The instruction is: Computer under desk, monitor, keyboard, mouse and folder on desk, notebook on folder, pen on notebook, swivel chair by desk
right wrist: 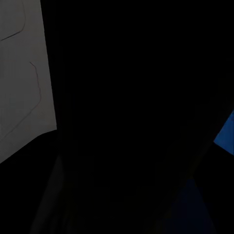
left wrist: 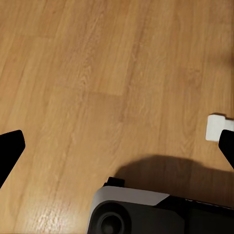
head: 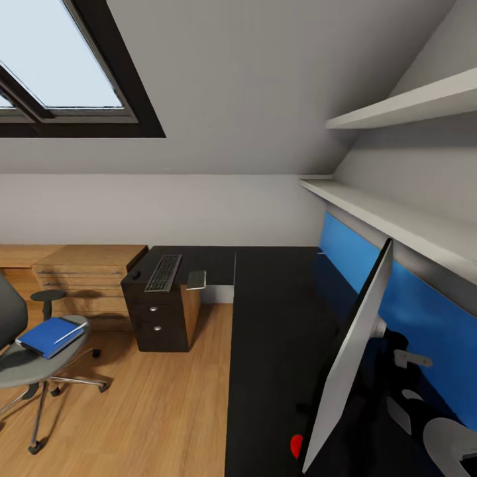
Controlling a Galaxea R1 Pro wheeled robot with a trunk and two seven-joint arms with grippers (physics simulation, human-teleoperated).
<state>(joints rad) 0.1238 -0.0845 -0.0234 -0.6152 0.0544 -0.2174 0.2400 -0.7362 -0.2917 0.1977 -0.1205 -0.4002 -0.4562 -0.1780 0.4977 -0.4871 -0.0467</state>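
The monitor (head: 348, 358) stands tilted on the black desk (head: 271, 318) at the right, seen nearly edge-on, with a red dot at its low corner. At the desk's far end lies the keyboard (head: 163, 272), with the small dark mouse (head: 135, 273) on its left and the pale grey notebook (head: 196, 279) at the desk edge on its right. The blue folder (head: 52, 336) lies on the swivel chair (head: 26, 361) at the left. The pen and the computer are out of view. My left gripper (left wrist: 117, 146) hangs open over bare floor. Parts of my right arm (head: 430, 424) show behind the monitor.
A black drawer unit (head: 162, 318) stands under the keyboard end. A low light-wood shelf unit (head: 86, 271) runs along the far wall. Blue wall panel (head: 411, 311) and white shelves (head: 397, 218) back the desk. A small white block (left wrist: 215, 126) rests on the wood floor (head: 165, 404).
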